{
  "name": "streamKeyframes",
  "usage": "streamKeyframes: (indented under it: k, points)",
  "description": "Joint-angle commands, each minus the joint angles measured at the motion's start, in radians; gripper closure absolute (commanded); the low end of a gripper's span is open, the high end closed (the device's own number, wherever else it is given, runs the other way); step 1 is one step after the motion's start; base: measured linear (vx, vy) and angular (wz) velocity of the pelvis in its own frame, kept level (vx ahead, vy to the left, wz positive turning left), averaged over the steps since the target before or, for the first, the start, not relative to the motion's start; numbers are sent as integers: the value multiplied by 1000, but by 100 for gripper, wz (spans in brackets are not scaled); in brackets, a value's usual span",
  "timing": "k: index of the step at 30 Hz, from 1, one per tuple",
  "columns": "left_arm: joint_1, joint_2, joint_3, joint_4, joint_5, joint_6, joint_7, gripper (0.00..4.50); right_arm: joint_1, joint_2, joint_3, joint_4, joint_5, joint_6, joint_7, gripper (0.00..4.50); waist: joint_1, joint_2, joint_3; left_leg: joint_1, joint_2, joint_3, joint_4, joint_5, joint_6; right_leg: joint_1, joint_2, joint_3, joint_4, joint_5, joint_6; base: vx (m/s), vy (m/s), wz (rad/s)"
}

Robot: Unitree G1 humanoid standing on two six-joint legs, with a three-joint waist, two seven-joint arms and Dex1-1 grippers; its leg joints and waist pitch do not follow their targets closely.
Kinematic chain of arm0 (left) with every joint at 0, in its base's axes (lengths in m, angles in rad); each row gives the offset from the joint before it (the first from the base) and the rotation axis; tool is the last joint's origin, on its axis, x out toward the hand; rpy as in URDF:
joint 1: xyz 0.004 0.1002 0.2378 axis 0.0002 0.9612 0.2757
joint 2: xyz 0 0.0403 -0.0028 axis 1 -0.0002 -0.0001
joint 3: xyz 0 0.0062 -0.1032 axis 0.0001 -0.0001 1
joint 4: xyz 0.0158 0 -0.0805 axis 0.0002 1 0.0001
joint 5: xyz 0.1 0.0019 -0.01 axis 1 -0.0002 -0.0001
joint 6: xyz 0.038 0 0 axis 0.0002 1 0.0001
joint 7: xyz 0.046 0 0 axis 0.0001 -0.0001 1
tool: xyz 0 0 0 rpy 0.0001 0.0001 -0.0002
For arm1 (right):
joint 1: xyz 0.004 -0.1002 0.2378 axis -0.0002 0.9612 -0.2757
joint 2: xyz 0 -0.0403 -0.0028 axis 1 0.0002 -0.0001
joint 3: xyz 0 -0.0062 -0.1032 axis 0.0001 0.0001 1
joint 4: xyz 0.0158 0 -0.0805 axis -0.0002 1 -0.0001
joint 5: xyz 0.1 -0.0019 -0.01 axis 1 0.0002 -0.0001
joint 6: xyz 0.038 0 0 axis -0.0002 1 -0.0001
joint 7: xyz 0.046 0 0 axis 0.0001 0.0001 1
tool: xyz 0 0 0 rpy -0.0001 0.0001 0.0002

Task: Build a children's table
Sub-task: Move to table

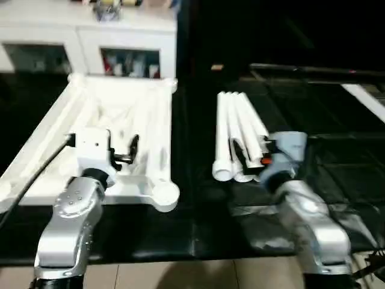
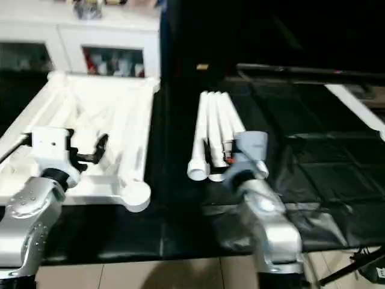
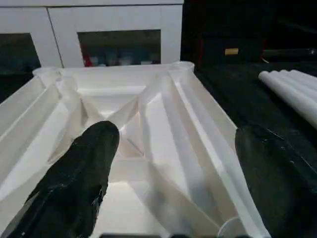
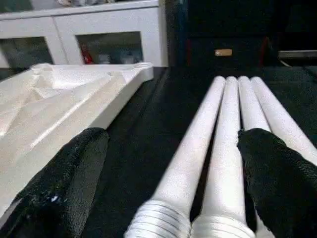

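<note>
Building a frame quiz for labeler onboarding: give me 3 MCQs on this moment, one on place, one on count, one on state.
1. Where do the legs lie relative to the table top?
A. On the robot's right of it, on the black sheet
B. Stacked on it
C. On the white cabinet

2. How many legs lie in the bundle?
A. Two
B. Four
C. Six

3. How does the table top lie?
A. Ribbed underside up
B. Smooth side up
C. On edge

Key: 1 A, the legs lie side by side apart from the top, by the right gripper. 2 B, the right wrist view shows four tubes. 3 A, the ribs and corner sockets face up under the left gripper.
</note>
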Motion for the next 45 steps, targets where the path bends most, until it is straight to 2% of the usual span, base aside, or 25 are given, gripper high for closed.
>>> streamKeyframes:
  k: [1, 4, 6, 7, 9, 10, 12, 13, 14, 16, 17, 18, 19, 20, 22, 23, 25, 28, 30, 34, 36, 38, 39, 41, 45]
  points:
    - [-5, 0, -13, -8, 3, 2, -9, 29, -7, -10, -24, 8, -11, 8, -20, 0, -9, 19, -45, 2, 42, 1, -83, 271, -2, 59, -49, 36, -44, 290, -207, 0, 0, 0]
    - [-9, 1, -8, -7, 0, 8, -7, 29, -9, -12, -31, 7, -10, 6, -19, 0, -3, 11, -26, -5, 38, 22, -94, -70, 30, 70, -105, 72, -99, -91, -208, -81, 3, -4]
    - [-9, 2, -8, -7, -1, 8, -6, 29, -9, -11, -32, 7, -10, 6, -20, 0, 10, 2, -25, -10, 35, 20, -63, -77, 84, 82, -155, 109, -135, -244, -212, -59, -11, 3]
    - [-10, 4, -7, -5, -1, 7, -8, 29, -9, -7, -35, 5, -4, 7, -17, 0, 34, 0, -23, -30, 53, -11, -2, -41, 124, 92, -242, 168, -178, -439, -203, -55, 30, 1]
    - [-10, 7, -4, -4, -1, 6, -10, 29, -7, -2, -34, 2, -2, 6, -14, 0, 42, 4, -22, -45, 56, -29, 13, -34, 135, 84, -248, 172, -185, -469, -222, -54, 94, 0]
    - [-10, 7, -4, -4, -1, 6, -10, 29, -7, -1, -34, 2, -2, 6, -14, 0, 41, 8, -22, -44, 57, -29, -2, -26, 144, 80, -232, 157, -179, -458, -228, -46, 136, 0]
    - [-9, 9, -2, -4, -1, 6, -12, 29, -4, 0, -27, 2, -5, 0, -13, 0, -12, 41, -35, 46, 26, 7, -114, 56, 322, 3, -23, 13, -70, -207, -186, -35, 176, 6]
    - [-6, 10, 0, -6, -2, 6, -13, 29, -2, 1, -22, 4, -7, -4, -13, 0, -12, 41, -35, 46, 26, 7, -114, 56, 322, 3, -23, 13, -70, -207, -186, -29, 202, 8]
    - [-3, 11, 1, -7, -2, 7, -14, 29, -1, 2, -17, 5, -8, -7, -13, 0, -36, 56, -34, 71, 27, 5, -141, 67, 416, -38, 19, -46, 0, -145, -124, -35, 204, 8]
    - [4, 13, 1, -10, -2, 8, -17, 29, 2, 4, -10, 7, -7, -13, -14, 0, -43, 47, -26, 52, 52, -5, -164, 94, 504, -46, 7, -72, 55, -85, -19, -41, 184, 6]
    - [7, 14, 1, -11, -2, 8, -19, 29, 3, 5, -8, 8, -9, -15, -15, 0, -35, -4, -33, 13, 30, 21, -121, 3, 408, -9, -100, 0, -46, -59, 23, -65, 130, 3]
    - [7, 15, 1, -12, -2, 9, -19, 29, 4, 6, -8, 8, -9, -16, -15, 0, 22, -29, -44, -31, 8, 8, 69, -170, 218, 30, -327, 186, -183, -291, -43, -65, 130, 3]
    - [6, 15, 0, -13, -2, 10, -19, 29, 4, 7, -8, 9, -10, -17, -15, 0, 10, -20, -43, -87, 28, -60, 130, -162, 139, 66, -392, 222, -180, -337, -94, -61, 172, -5]
    - [5, 16, 0, -12, -1, 10, -19, 29, 5, 7, -8, 11, -11, -20, -15, 0, 7, -2, -48, -110, 20, -95, 157, -135, 62, 84, -384, 205, -165, -351, -132, -55, 217, -24]
    - [4, 16, 0, -11, -2, 10, -19, 29, 5, 8, -8, 13, -14, -22, -13, 0, -2, -9, -20, -73, 5, -88, 107, -131, -33, 54, -262, 101, -176, -410, -236, -63, 220, -22]
    - [3, 20, -1, -10, 2, 11, -18, 29, 3, 9, -8, 17, -28, -23, -20, 0, -12, 25, -20, -21, -4, -56, -42, -69, 86, 27, -127, 27, -155, -459, -219, -88, 261, 8]
    - [3, 25, -4, -9, 8, 11, -17, 29, 0, 6, -4, 20, -43, -23, -30, 0, -70, 74, -37, 34, 38, -81, -135, -158, 222, -26, 20, -43, 27, -200, -139, -92, 266, 12]
    - [-2, 34, -12, -2, 32, -4, -9, 29, -4, 1, 5, 29, -58, -24, -41, 0, -63, 87, -22, 22, 71, -86, -144, -173, 219, -34, 6, -57, 51, -42, -108, -88, 242, 6]
    - [-11, 31, -16, 7, 39, -6, -2, 29, -3, 2, -1, 28, -45, -35, -35, 0, -51, 70, -27, 24, 152, -142, -169, -396, -97, 2, -42, -4, 8, -17, -81, -95, 163, 1]
    - [-9, 12, -21, 13, 32, -8, -3, 29, -1, -1, -10, 22, -32, -38, -28, 0, -58, 84, -23, -2, 177, -154, -226, -548, -120, -9, -7, -22, 89, -101, 5, -101, 86, 9]
    - [-5, -11, -14, 12, 12, -2, 2, 29, -1, -5, -19, 19, -28, -35, -21, 0, -52, 68, -25, -6, 111, -102, -203, -522, -4, 8, -27, -5, 31, -90, -18, -77, -69, 6]
    - [-4, -18, -14, 11, 6, 6, 7, 29, -1, -5, -27, 18, -25, -32, -18, 0, -25, 8, -33, -50, 10, -25, -73, -297, 18, 30, -179, 74, -138, -353, -44, -68, -133, -7]
    - [-4, -27, -15, 10, 1, 13, 12, 29, -1, -9, -35, 16, -25, -35, -16, 0, 3, -13, -31, -60, 28, -29, -31, -65, 44, 38, -216, 99, -158, -543, 28, -61, -142, -16]
    - [-4, -45, -12, 10, -2, 14, 26, 29, -4, -30, -43, 19, -19, -73, 14, 0, 11, -6, -25, -66, 41, -17, -85, -14, 21, 34, -150, 49, -137, -563, 9, -54, -86, -27]
    - [-11, -41, -15, 13, 19, 4, 35, 29, -19, -47, -50, 21, -7, -73, 31, 0, -26, 21, -28, -41, 78, -28, -149, -333, -54, 23, -82, 13, -95, -286, -93, -18, -22, -11]
